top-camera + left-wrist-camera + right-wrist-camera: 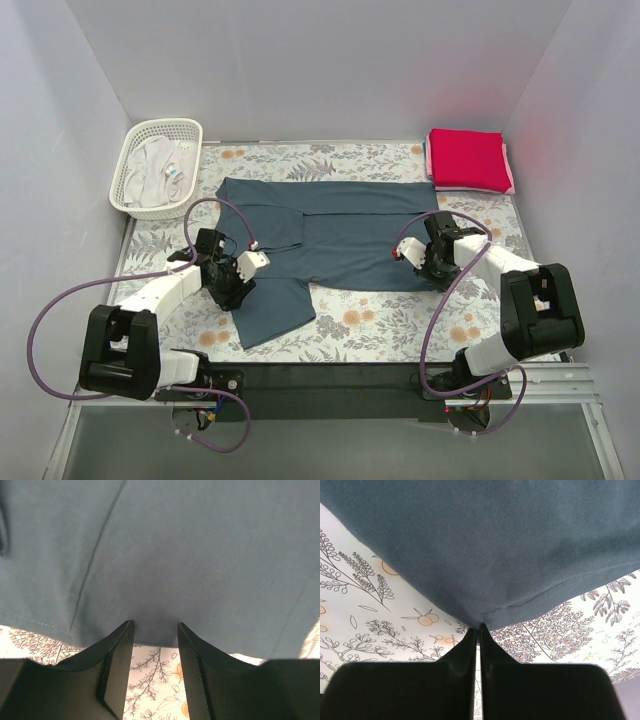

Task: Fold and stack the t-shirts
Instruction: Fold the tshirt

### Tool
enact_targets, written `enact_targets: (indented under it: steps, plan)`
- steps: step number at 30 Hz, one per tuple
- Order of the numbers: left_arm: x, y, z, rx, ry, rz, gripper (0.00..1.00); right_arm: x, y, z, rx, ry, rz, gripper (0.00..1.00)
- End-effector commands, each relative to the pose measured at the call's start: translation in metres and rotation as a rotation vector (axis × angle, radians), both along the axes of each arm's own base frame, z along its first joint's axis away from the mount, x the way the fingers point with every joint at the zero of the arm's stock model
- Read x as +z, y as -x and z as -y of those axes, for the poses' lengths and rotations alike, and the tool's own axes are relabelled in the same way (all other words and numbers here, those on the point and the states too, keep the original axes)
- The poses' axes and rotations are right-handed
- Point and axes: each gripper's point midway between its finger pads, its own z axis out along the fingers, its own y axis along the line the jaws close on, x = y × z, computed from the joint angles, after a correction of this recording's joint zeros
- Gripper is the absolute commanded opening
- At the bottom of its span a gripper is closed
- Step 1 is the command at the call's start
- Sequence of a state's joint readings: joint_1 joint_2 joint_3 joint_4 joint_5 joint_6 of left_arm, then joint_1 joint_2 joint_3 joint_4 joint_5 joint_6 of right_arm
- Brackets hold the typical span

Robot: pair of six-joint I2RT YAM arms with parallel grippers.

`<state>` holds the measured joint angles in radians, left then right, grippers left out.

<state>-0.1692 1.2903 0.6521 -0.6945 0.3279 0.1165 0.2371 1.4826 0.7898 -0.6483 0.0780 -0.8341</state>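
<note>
The dark slate blue t-shirt lies spread flat on the floral cloth, one part hanging down toward the front left. My left gripper is open at the shirt's left edge; in the left wrist view the gripper straddles the edge of the blue cloth without pinching it. My right gripper is shut on the shirt's lower right hem; the right wrist view shows the gripper pinching the stitched hem. The crimson red t-shirt lies folded at the back right on the pale pink t-shirt.
A white lattice basket holding pale cloth stands at the back left. The grey-and-orange floral cloth covers the table. Grey walls close in the left, back and right sides. Purple cables loop beside both arms.
</note>
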Motion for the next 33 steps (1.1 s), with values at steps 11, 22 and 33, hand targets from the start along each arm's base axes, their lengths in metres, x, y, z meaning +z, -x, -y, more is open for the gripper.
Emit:
enact_targets:
  steps: [11, 22, 33]
  plan:
    - [-0.020, 0.030, -0.018, -0.068, -0.095, -0.028, 0.00, 0.009, -0.012, -0.001, 0.002, 0.004, 0.030, 0.01]
    - [0.036, 0.048, -0.007, -0.063, -0.014, -0.012, 0.00, 0.033, 0.006, 0.002, 0.022, -0.018, 0.067, 0.01]
    - [0.086, 0.009, -0.010, 0.020, 0.053, 0.044, 0.00, 0.069, -0.025, 0.005, 0.017, -0.061, 0.144, 0.01]
